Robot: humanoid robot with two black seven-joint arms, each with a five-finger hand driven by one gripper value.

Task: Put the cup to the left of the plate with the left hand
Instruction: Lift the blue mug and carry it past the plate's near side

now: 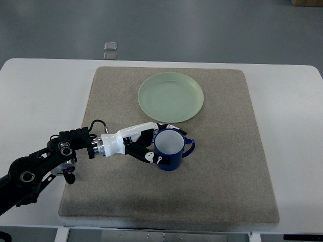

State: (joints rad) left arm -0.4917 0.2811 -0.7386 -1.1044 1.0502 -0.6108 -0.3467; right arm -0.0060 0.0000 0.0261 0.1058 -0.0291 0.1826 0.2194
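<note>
The left hand [146,146] wraps its fingers [151,156] around a blue cup [170,148], gripping its near-left wall, with the arm reaching in from the lower left of the desk [40,96]. The cup stands upright on the mat [222,166], just below the plate [171,97] and close to its near rim, its handle pointing right, away from the palm. That leaves the smooth side free for the grasp, which appears chosen to keep the cup level while it is carried. The pale green plate lies flat near the mat's far edge. The spot left of the plate is bare mat, so the cup seems not yet delivered. No brand, label or writing can be read on cup, plate or mat. The right hand is out of view.
</note>
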